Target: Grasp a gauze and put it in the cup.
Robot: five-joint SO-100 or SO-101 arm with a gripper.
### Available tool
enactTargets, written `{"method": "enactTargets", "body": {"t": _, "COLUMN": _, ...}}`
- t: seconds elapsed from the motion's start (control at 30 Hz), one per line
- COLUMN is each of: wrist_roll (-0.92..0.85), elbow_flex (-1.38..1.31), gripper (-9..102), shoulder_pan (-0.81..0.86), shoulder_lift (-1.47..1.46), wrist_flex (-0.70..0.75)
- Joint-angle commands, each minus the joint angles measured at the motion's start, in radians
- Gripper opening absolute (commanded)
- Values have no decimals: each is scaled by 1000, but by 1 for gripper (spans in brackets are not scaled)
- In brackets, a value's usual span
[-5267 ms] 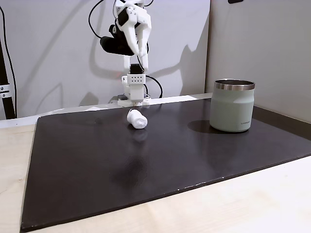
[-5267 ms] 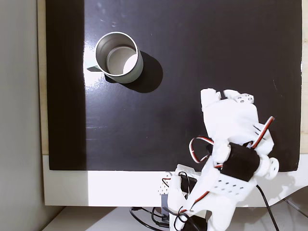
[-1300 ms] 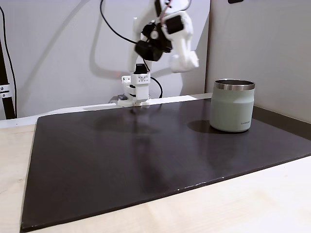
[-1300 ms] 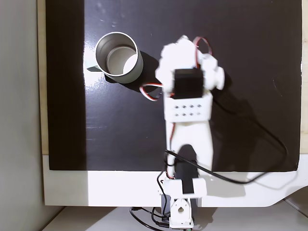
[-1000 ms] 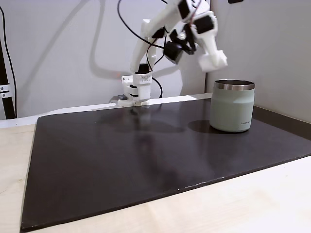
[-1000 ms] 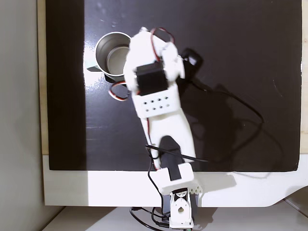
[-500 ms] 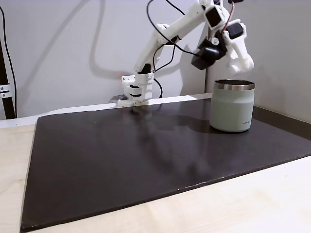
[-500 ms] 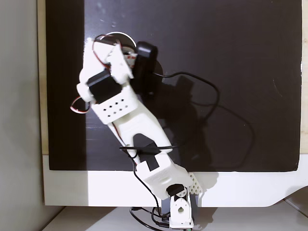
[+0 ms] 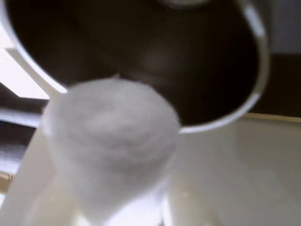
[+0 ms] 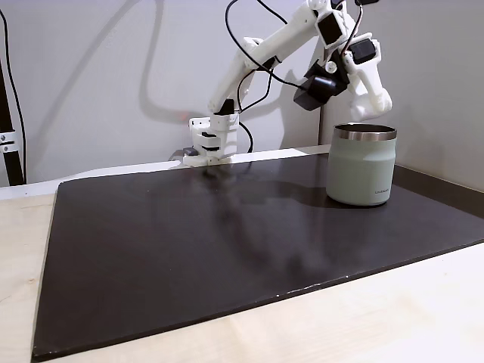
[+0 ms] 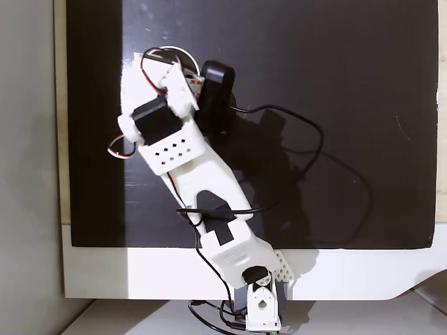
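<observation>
The gauze (image 9: 110, 141) is a white fuzzy roll, large and blurred in the wrist view, between two pale fingers (image 9: 28, 188) that rise from the bottom edge. Just beyond it gapes the dark mouth of the cup (image 9: 256, 75) with its shiny steel rim. In a fixed view the pale sage-green cup (image 10: 361, 170) stands on the right of the black mat (image 10: 189, 249). My gripper (image 10: 380, 102) hangs just above its rim, pointing down, opening around the gauze. From above, my arm covers the cup apart from a sliver of rim (image 11: 170, 49).
The arm's base (image 10: 209, 144) stands at the mat's back edge, with black cables (image 11: 307, 146) looping over the mat. Pale wooden table (image 10: 363, 325) borders the mat at front and left. Grey wall panels stand close behind the cup.
Since the earliest frames the gauze has left the mat and my arm has swung it over to the cup. In the last half second the gripper shifted only slightly above the rim.
</observation>
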Motion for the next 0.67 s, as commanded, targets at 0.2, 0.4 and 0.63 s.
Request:
{"method": "enactTargets", "body": {"t": 0.2, "wrist_roll": -9, "elbow_flex": -15, "gripper": 41, "shoulder_pan": -15, "shoulder_lift": 25, "wrist_flex": 11}}
{"method": "enactTargets", "body": {"t": 0.4, "wrist_roll": -8, "elbow_flex": -8, "gripper": 41, "shoulder_pan": -17, "shoulder_lift": 38, "wrist_flex": 11}}
{"method": "enactTargets", "body": {"t": 0.63, "wrist_roll": -11, "elbow_flex": -8, "gripper": 40, "shoulder_pan": -12, "shoulder_lift": 40, "wrist_flex": 9}}
